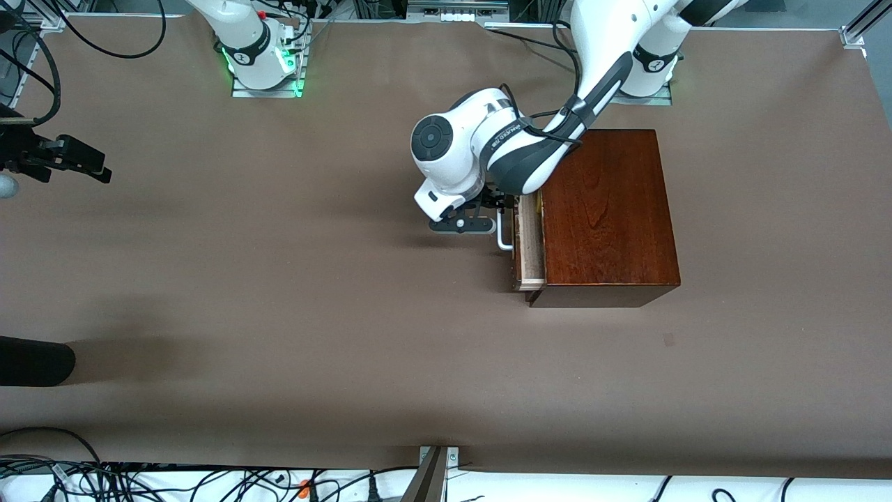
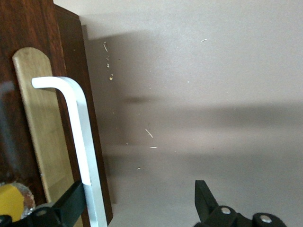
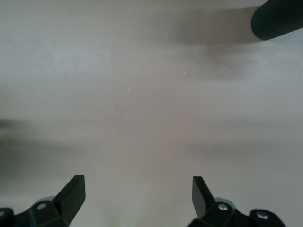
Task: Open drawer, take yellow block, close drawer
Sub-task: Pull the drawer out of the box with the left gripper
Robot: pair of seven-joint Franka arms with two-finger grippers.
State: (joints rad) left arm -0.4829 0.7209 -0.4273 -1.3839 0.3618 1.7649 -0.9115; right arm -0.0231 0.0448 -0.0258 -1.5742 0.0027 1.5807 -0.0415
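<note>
The dark reddish-brown wooden box (image 1: 606, 209) stands toward the left arm's end of the table. Its drawer (image 1: 528, 244) is pulled out a little, showing a pale wood edge. A thin sliver of yellow (image 1: 539, 203) shows in the gap; the rest of the yellow block is hidden. My left gripper (image 1: 499, 209) (image 2: 139, 191) is open at the drawer's white bar handle (image 1: 504, 237) (image 2: 78, 123). One finger (image 2: 71, 203) sits between the handle and the drawer front, the other is well clear. My right gripper (image 1: 94, 164) (image 3: 138, 191) waits open over bare table.
A dark cylinder (image 1: 35, 361) (image 3: 277, 21) lies at the table's edge at the right arm's end. Cables run along the table edge nearest the front camera. The brown table (image 1: 313, 279) stretches wide in front of the drawer.
</note>
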